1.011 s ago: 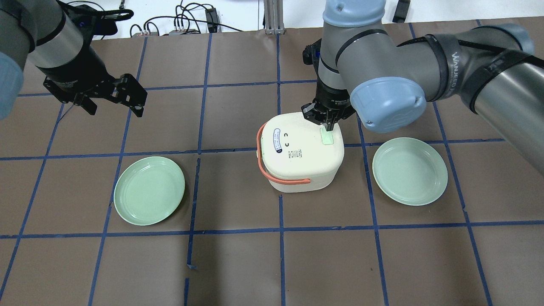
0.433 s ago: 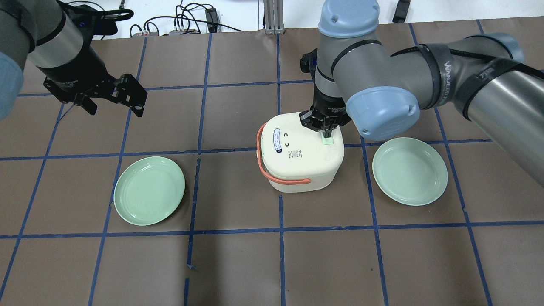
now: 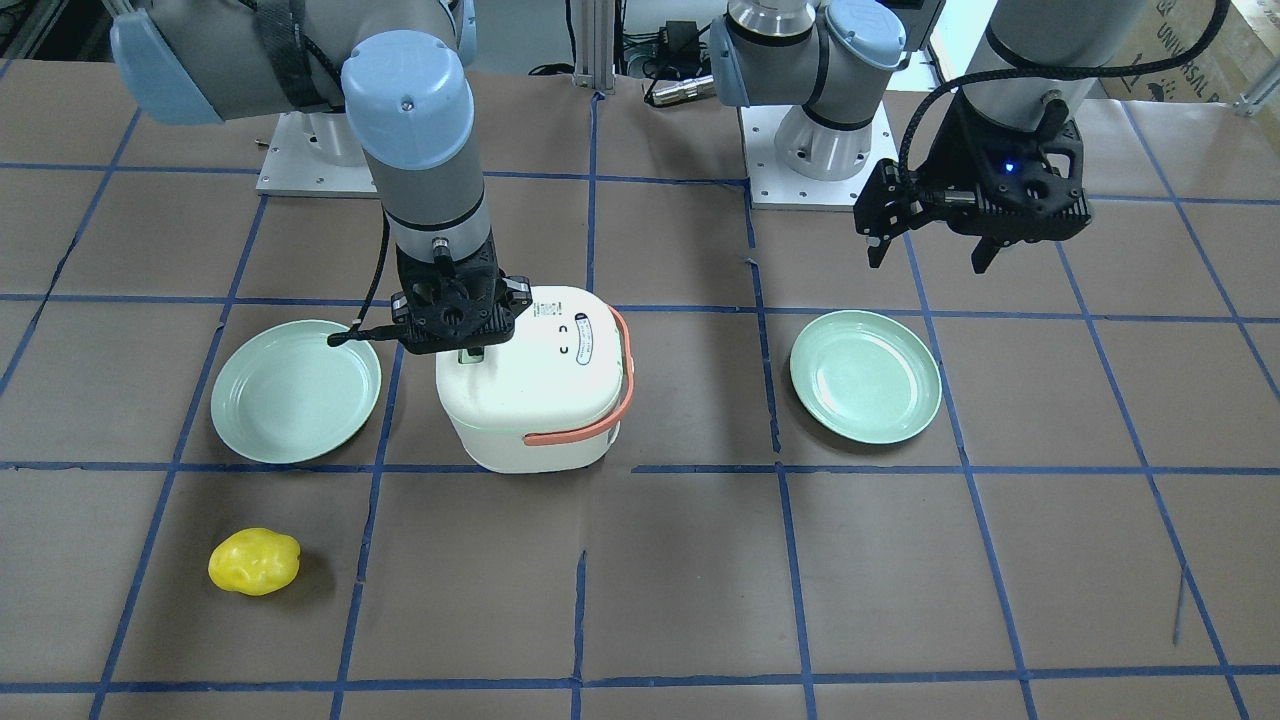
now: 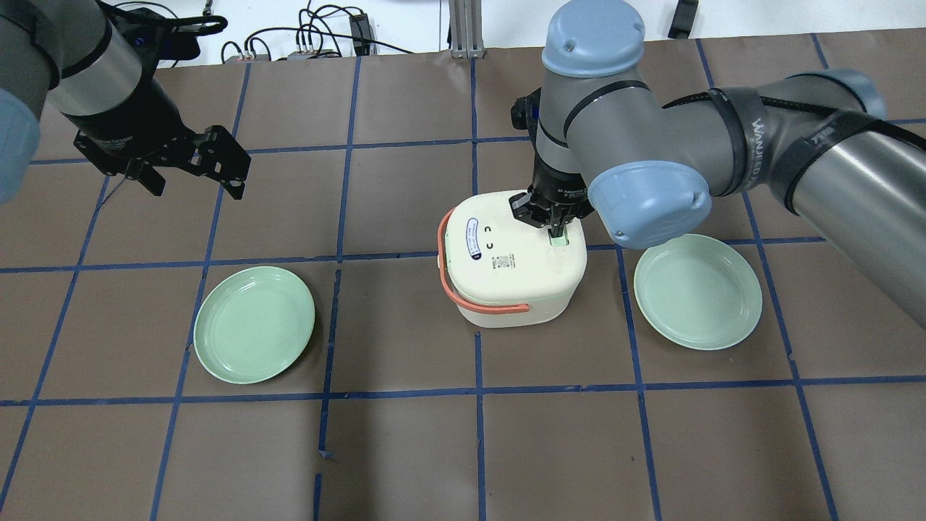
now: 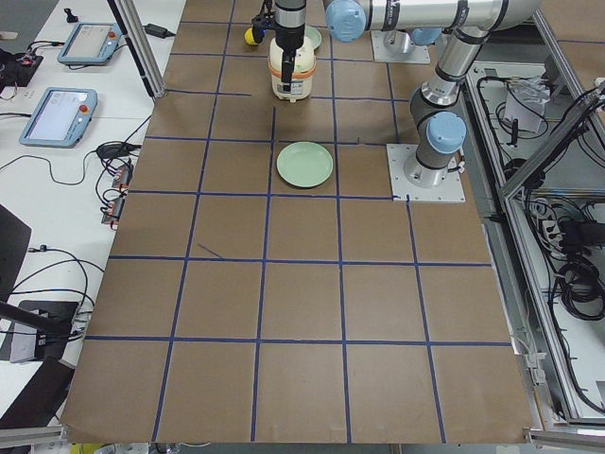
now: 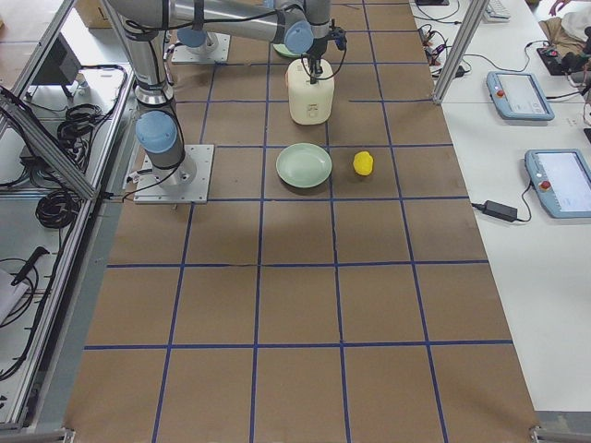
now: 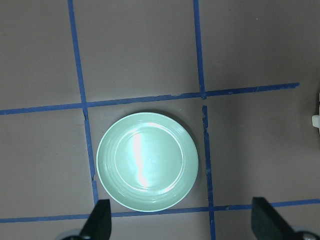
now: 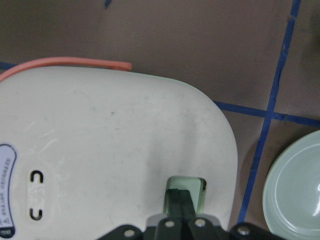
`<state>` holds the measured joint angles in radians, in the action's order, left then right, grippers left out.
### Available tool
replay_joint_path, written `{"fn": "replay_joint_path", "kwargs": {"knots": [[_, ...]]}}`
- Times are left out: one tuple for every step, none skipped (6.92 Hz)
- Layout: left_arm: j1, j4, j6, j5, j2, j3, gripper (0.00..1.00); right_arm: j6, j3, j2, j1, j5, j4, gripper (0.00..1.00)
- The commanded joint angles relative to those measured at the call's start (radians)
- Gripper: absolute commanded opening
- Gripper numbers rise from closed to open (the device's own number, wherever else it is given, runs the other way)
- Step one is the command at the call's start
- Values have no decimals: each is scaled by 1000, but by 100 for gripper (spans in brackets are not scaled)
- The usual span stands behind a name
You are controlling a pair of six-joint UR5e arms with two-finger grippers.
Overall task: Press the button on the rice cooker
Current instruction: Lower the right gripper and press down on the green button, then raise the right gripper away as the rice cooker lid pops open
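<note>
A cream rice cooker (image 4: 510, 264) with an orange handle (image 4: 452, 282) stands mid-table; it also shows in the front view (image 3: 535, 385). Its pale green button (image 4: 561, 239) sits on the lid's right side. My right gripper (image 4: 555, 230) is shut, and its closed fingertips rest on the button, as the right wrist view (image 8: 181, 197) shows on the green button (image 8: 200, 192). My left gripper (image 4: 194, 181) is open and empty, held high over the table's left part, far from the cooker.
Two pale green plates lie on either side of the cooker: one on the left (image 4: 255, 323), one on the right (image 4: 698, 291). A yellow lemon-like object (image 3: 254, 562) lies at the table's far side. Blue tape lines cross the brown table.
My right gripper has moved down and slightly forward onto the green button, covering more of it. The left arm has not moved.
</note>
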<state>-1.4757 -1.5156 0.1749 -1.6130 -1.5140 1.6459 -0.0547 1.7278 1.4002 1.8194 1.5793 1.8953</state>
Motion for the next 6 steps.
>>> {"fn": "replay_joint_path", "kwargs": {"knots": [[0, 0, 0, 1, 0, 0, 100, -2, -4, 5, 0, 2, 1, 5], [0, 0, 0, 1, 0, 0, 100, -1, -10, 8, 0, 4, -4, 5], [0, 0, 0, 1, 0, 0, 100, 9, -33, 13, -2, 4, -15, 7], [0, 0, 0, 1, 0, 0, 100, 9, -87, 20, -2, 2, -94, 8], [0, 0, 0, 1, 0, 0, 100, 9, -140, 19, -6, 1, -158, 8], [0, 0, 0, 1, 0, 0, 100, 10, -186, 19, -17, -4, -221, 8]]}}
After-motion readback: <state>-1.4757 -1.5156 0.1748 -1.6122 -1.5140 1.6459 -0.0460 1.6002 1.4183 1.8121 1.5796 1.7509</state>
